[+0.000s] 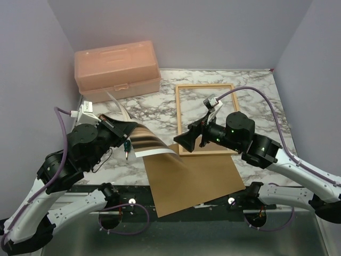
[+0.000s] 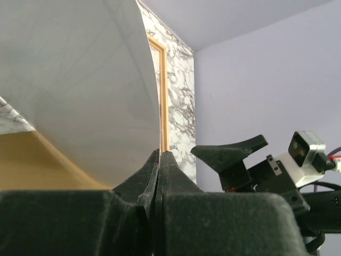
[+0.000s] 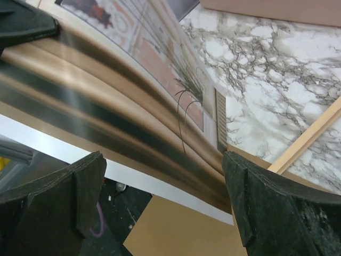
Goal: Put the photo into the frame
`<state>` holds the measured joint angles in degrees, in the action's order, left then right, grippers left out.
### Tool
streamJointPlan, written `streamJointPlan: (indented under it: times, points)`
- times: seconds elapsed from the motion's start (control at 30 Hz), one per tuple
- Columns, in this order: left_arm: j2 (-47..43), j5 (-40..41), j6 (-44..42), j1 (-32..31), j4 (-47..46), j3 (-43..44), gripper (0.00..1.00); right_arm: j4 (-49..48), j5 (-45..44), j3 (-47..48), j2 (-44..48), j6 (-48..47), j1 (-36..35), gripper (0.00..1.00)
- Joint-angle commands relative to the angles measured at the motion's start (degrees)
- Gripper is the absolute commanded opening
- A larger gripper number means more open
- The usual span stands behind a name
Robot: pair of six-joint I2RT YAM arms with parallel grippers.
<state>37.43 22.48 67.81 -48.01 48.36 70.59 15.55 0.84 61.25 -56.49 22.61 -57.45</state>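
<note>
The photo (image 1: 152, 141) hangs bowed above the table, and my left gripper (image 1: 118, 126) is shut on its left edge. In the left wrist view the jaws (image 2: 160, 154) pinch the sheet, whose plain white back (image 2: 80, 90) fills the upper left of the picture. The right wrist view shows its printed side (image 3: 133, 90) with the spiky plant. My right gripper (image 1: 184, 140) stands open just off the photo's right edge, with the edge in front of its spread fingers (image 3: 266, 208) and nothing between them. The light-wood frame (image 1: 205, 118) lies flat beyond it.
A brown backing board (image 1: 194, 178) lies at the near edge, under the photo's lower corner. A peach toolbox (image 1: 117, 69) stands at the back left. A small green-and-black tool (image 1: 127, 146) lies beside the left gripper. Lilac walls close in the table.
</note>
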Motion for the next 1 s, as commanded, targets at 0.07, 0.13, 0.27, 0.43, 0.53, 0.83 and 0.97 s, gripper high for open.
streamJointPlan:
  times: [0.07,0.13,0.27,0.43,0.53,0.83,0.97]
  points:
    - [3.83,4.53,3.02,0.25,-6.52,0.02,0.0,-3.43,1.13,-3.31,-0.6,-1.82,-1.18,1.0]
    - [4.91,5.28,4.38,0.34,-6.03,0.88,0.0,-4.3,1.25,-4.31,-0.11,-2.5,-1.26,1.0]
    - [6.96,7.17,5.79,0.62,-3.3,3.26,0.0,-5.15,0.52,-6.13,0.57,-4.1,-1.37,1.0]
    - [9.78,6.96,7.84,1.05,0.55,6.23,0.0,-7.37,1.01,-7.38,1.34,-4.77,-1.38,1.0]
    - [10.38,4.71,8.39,1.16,-0.45,6.32,0.0,-8.16,0.44,-7.63,0.71,-5.38,-1.36,1.0]
    - [10.15,2.0,8.9,1.47,-2.37,6.02,0.0,-9.59,-6.1,-7.08,-2.55,-5.05,-1.43,0.97]
    - [9.27,-0.49,9.85,1.57,-4.62,4.61,0.0,-11.15,-8.63,-7.45,-3.39,-3.85,-1.45,0.91]
